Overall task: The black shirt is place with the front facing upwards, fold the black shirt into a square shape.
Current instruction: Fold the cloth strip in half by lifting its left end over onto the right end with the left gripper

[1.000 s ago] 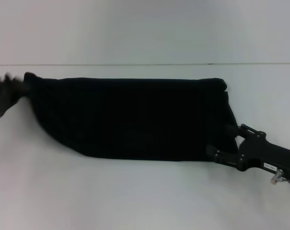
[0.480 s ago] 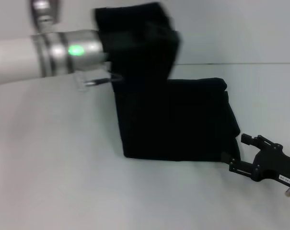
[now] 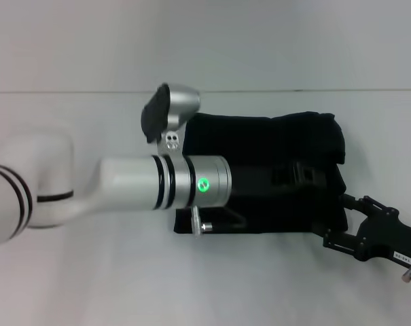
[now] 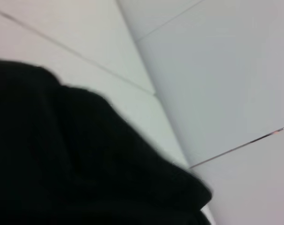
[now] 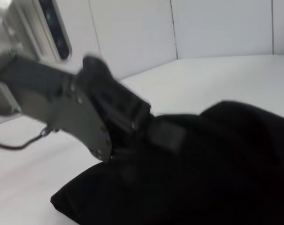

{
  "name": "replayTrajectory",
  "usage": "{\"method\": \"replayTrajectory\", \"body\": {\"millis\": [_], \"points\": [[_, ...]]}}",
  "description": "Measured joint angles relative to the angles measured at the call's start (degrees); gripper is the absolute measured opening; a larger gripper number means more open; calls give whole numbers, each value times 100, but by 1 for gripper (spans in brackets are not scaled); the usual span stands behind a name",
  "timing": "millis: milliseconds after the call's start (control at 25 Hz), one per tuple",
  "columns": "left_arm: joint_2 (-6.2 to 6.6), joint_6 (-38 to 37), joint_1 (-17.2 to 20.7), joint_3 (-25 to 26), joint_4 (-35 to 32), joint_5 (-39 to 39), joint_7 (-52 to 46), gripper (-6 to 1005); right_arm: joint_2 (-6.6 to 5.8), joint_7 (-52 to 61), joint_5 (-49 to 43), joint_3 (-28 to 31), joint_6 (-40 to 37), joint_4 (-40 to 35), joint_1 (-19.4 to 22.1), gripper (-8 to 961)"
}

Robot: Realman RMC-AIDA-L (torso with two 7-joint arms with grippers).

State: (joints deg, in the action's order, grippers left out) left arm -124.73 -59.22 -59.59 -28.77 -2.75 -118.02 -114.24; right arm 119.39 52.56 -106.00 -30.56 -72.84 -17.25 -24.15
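The black shirt lies on the white table as a thick, roughly square bundle, its left part doubled over onto the right part. My left arm reaches across it from the left. The left gripper sits low on top of the bundle near its right side, shut on the cloth. In the right wrist view the left gripper presses into the black shirt. The left wrist view shows the black shirt up close, with the white table and wall beyond. My right gripper stands open at the shirt's near right corner, holding nothing.
The white table extends all round the shirt, with a pale wall behind its far edge. My left forearm covers the bundle's left edge.
My left gripper lifted the shirt's left end, carried it rightward over the rest and brought it down on the right half. The right gripper stayed open and shifted slightly.
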Motion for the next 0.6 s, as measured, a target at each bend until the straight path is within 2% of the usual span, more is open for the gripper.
{"method": "replayTrajectory", "body": {"millis": [120, 440, 600], "points": [[0, 136, 19, 193, 226, 12, 329, 140, 15, 1, -7, -17, 8, 7, -9, 935], [-4, 153, -23, 293, 240, 12, 405, 154, 0, 9, 17, 68, 68, -8, 61, 935], [-6, 128, -28, 358, 309, 11, 472, 161, -62, 9, 24, 430, 165, -34, 178, 935]]}}
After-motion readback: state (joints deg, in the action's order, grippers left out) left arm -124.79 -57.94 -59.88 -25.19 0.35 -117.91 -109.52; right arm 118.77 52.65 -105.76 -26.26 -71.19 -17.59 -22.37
